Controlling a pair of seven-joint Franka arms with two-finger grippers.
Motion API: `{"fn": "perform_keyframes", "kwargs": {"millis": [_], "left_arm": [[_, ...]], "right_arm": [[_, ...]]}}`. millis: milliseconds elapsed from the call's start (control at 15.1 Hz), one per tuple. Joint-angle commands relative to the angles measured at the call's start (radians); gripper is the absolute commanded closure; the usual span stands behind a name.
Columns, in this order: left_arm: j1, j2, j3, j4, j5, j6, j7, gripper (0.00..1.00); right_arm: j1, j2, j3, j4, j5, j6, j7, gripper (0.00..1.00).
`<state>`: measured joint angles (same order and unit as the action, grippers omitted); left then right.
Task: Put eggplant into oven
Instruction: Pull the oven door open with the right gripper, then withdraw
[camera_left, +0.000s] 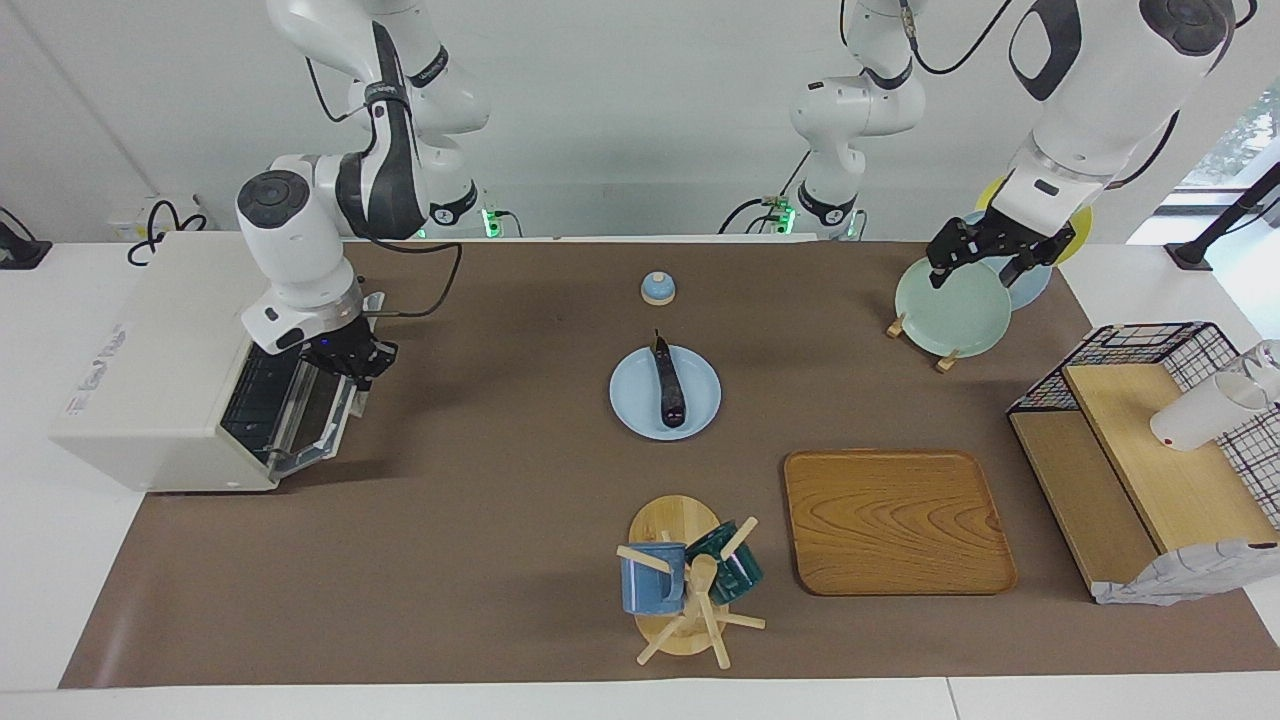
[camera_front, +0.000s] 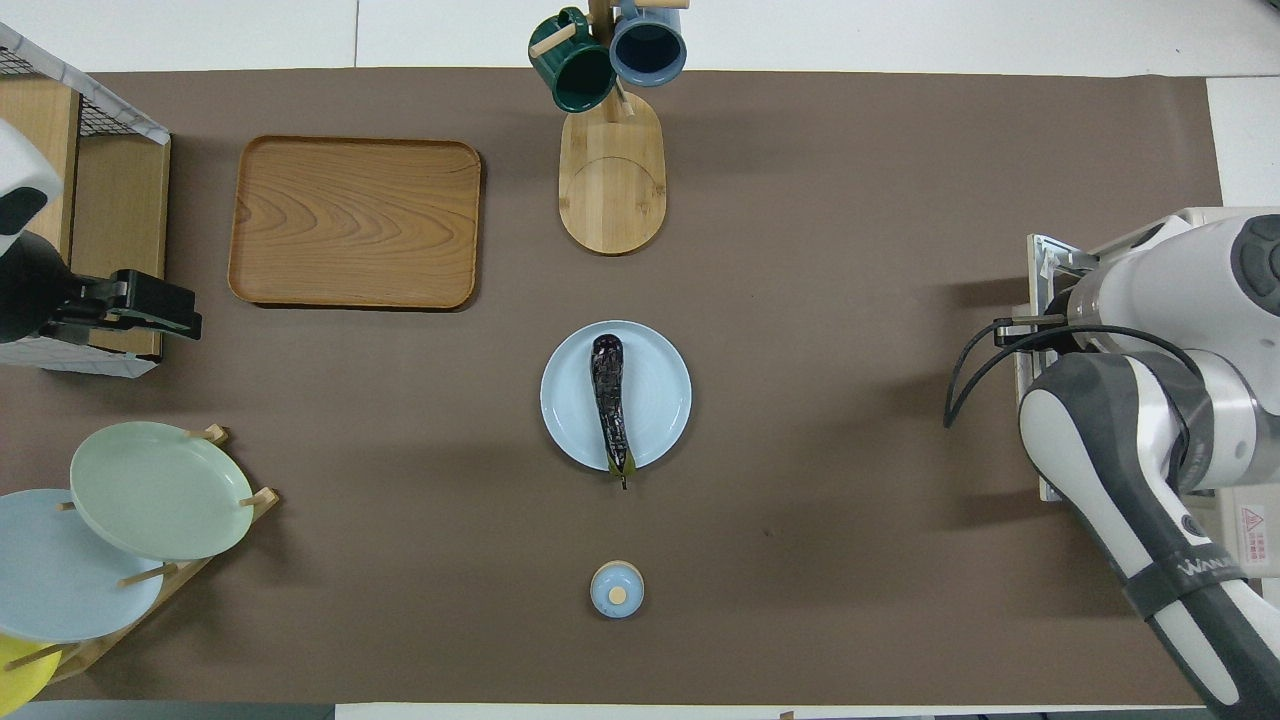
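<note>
My right gripper (camera_left: 352, 362) is clenched on the oven (camera_left: 170, 370) door handle, frame left. My left gripper (camera_left: 990, 255) hangs released, upper right. The eggplant (camera_left: 667, 384) lies on a plate (camera_left: 700, 400), center.

the only text i could read was a pale word on the dark grey band of the right arm (camera_front: 1185, 580), which seemed to say "wmwr". a red-and-white warning sticker (camera_front: 1253, 522) on the boxy off-white toaster oven (camera_left: 150, 400) stayed illegible to me.

Robotics lab w/ mock kitchen: two arms (camera_left: 330, 190) at papered table (camera_left: 480, 520), oven (camera_left: 150, 370), plate rack (camera_left: 950, 300).
</note>
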<state>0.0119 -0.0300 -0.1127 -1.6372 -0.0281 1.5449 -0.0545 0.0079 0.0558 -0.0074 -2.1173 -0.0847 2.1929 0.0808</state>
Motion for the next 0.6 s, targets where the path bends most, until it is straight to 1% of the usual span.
{"fn": "perform_keyframes", "kwargs": {"millis": [0, 133, 332, 531], "left_arm": [[-0.009, -0.037, 0.011, -0.041, 0.019, -0.016, 0.005, 0.0], [-0.009, -0.045, 0.011, -0.059, 0.019, -0.006, 0.004, 0.0], [-0.026, -0.031, 0.016, -0.038, 0.019, -0.015, 0.005, 0.0], [-0.055, -0.008, 0.045, -0.01, 0.019, -0.019, 0.005, 0.0]], "right_arm": [[-0.016, 0.067, -0.017, 0.01, -0.012, 0.097, -0.001, 1.0], [-0.014, 0.093, -0.016, 0.01, 0.003, 0.111, 0.003, 1.0], [-0.006, 0.142, -0.016, 0.01, 0.068, 0.131, 0.007, 1.0], [0.006, 0.148, -0.016, 0.01, 0.071, 0.14, 0.02, 1.0]]}}
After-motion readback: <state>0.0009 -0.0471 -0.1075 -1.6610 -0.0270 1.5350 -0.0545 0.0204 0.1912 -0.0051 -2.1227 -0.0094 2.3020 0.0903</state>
